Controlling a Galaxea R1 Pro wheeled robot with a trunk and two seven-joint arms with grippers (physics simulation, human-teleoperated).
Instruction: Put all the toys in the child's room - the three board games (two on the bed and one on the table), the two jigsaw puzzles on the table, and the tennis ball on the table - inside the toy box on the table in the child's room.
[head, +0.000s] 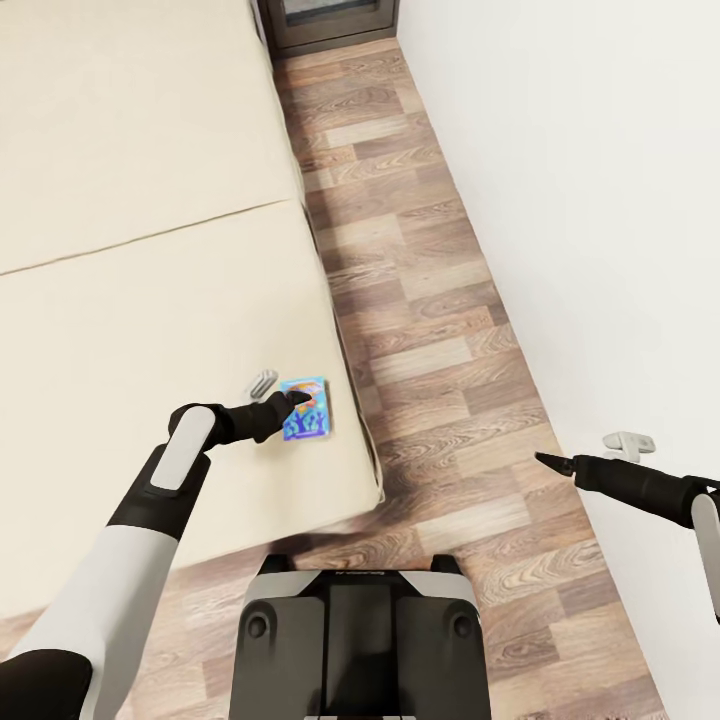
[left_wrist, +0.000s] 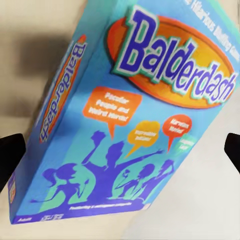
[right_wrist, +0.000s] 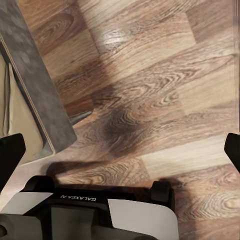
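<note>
The blue Balderdash board game (head: 306, 408) lies flat on the beige mattress of the bed (head: 150, 250), low and a little left of centre in the head view, close to the mattress's corner and floor-side edge. In the left wrist view the box (left_wrist: 125, 125) sits between the two dark fingertips (left_wrist: 10, 155) at that picture's edges.

The main risk, as I judge it, is a poor grasp. The box is flat and wide, so fingers closing across the lid could slip off it or pinch only one edge. It could then tip out on the lift or be nudged over the nearby mattress edge onto the wood-plank floor (head: 440, 330). Pressing down into the soft mattress might also tilt the box and spoil the alignment.

The left gripper (head: 296, 399) hovers over the box's left part with its fingers spread wide; they straddle the box without clamping it, and I cannot tell whether they touch it. The right gripper (head: 545, 461) hangs over the floor at the lower right of the head view, near the white wall (head: 600, 150). Its fingertips (right_wrist: 11, 155) stand well apart in the right wrist view, holding nothing.
</note>
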